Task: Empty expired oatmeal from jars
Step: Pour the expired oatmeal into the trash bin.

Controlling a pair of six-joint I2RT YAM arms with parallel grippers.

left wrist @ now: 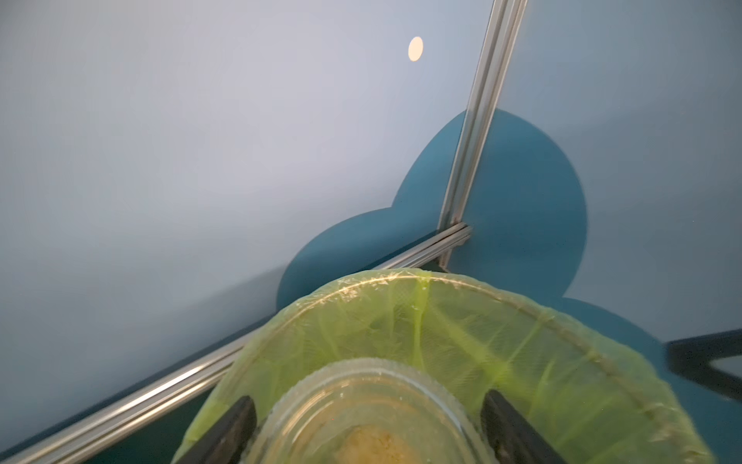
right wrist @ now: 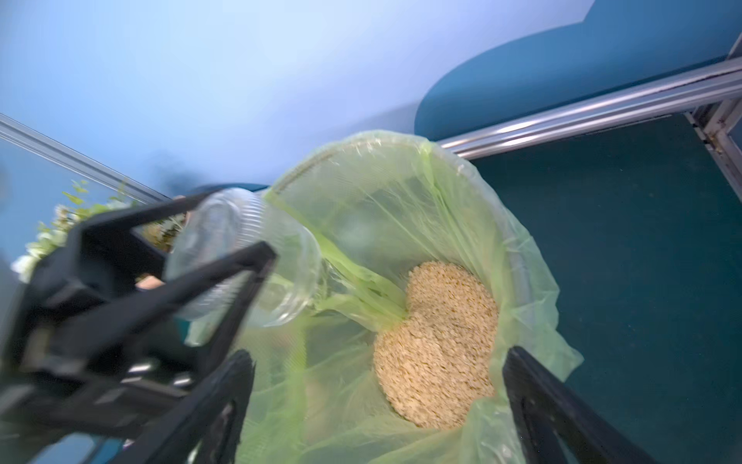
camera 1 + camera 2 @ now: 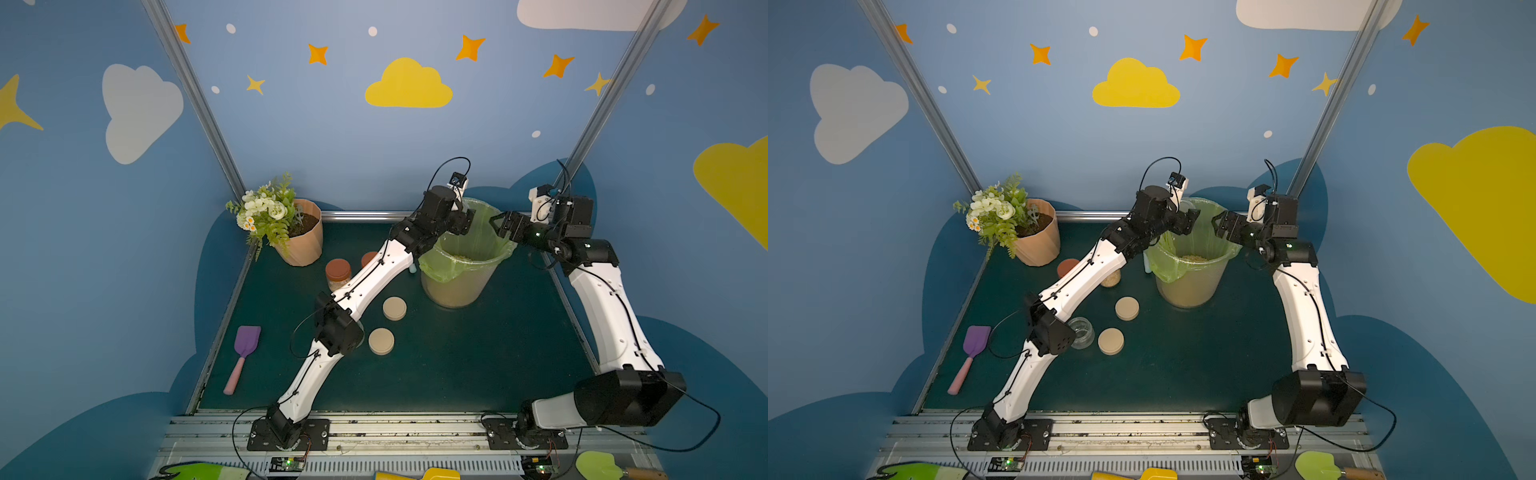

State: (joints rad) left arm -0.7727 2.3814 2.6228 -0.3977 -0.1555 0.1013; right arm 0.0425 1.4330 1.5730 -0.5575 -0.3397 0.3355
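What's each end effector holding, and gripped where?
Left end effector: clear open jar, clamped across its side wall, tipped over the bin. Right end effector: open, nothing held.

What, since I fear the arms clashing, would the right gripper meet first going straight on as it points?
Likely the green bin liner by the oatmeal heap; the right gripper points into it. The jar in the left gripper sits off to one side. Depth is unclear.

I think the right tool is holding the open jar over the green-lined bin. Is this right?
No. The left tool is holding the open jar over the green-lined bin; the right tool stands open and empty. The right wrist view shows it.
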